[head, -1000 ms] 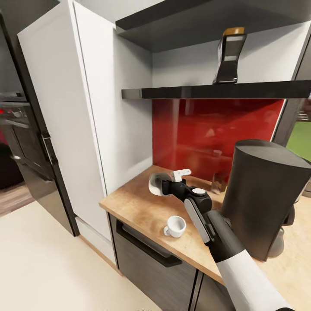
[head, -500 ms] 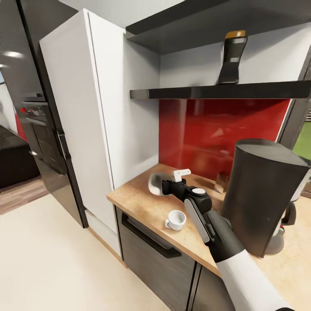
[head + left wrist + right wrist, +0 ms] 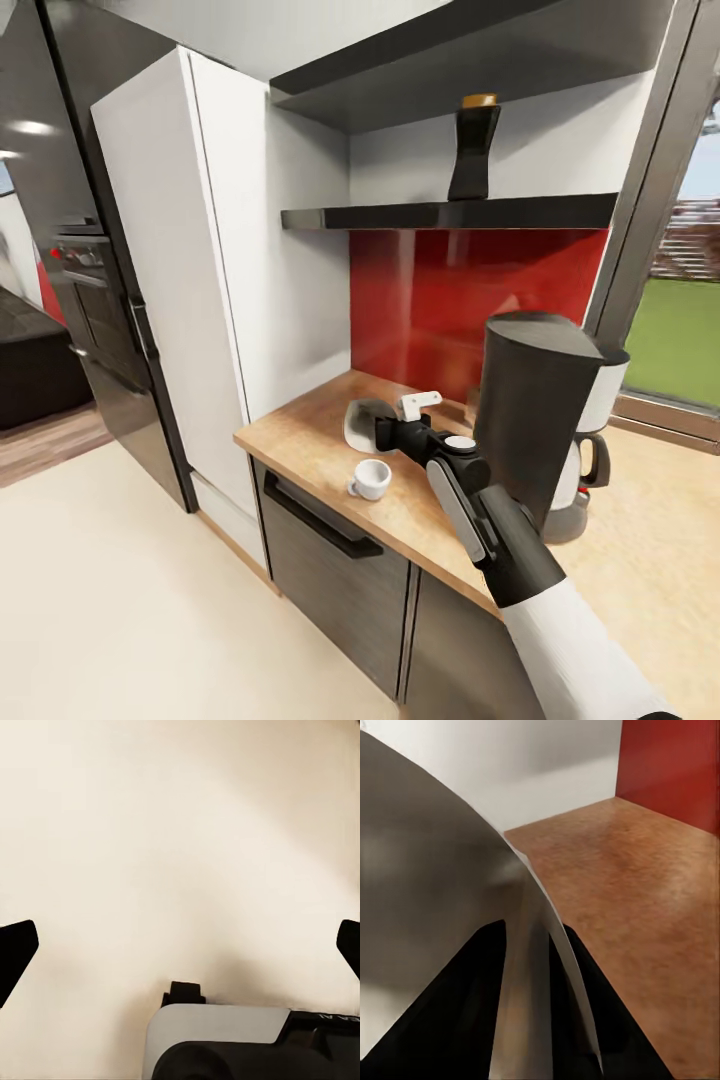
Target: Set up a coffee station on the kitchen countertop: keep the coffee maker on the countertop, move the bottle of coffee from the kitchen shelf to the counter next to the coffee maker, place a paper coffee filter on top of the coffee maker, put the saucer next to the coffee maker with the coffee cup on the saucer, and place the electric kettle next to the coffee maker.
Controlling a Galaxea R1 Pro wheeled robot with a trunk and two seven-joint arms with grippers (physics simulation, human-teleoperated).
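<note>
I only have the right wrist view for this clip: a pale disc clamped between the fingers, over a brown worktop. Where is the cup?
Observer: In the head view the coffee cup stands on the kitchen countertop near its front edge, apart from the saucer.
Operator: And the coffee maker?
Observer: The coffee maker stands on the same counter, to the right of the right gripper.
Operator: Is the bottle down yet?
Observer: No, the bottle of coffee stands on the kitchen shelf.

The bench (image 3: 320, 440) carries the coffee cup (image 3: 371, 479) near its front edge and the coffee maker (image 3: 545, 425) further along. The bottle of coffee (image 3: 474, 148) stands upright on the kitchen shelf (image 3: 400, 215).
</note>
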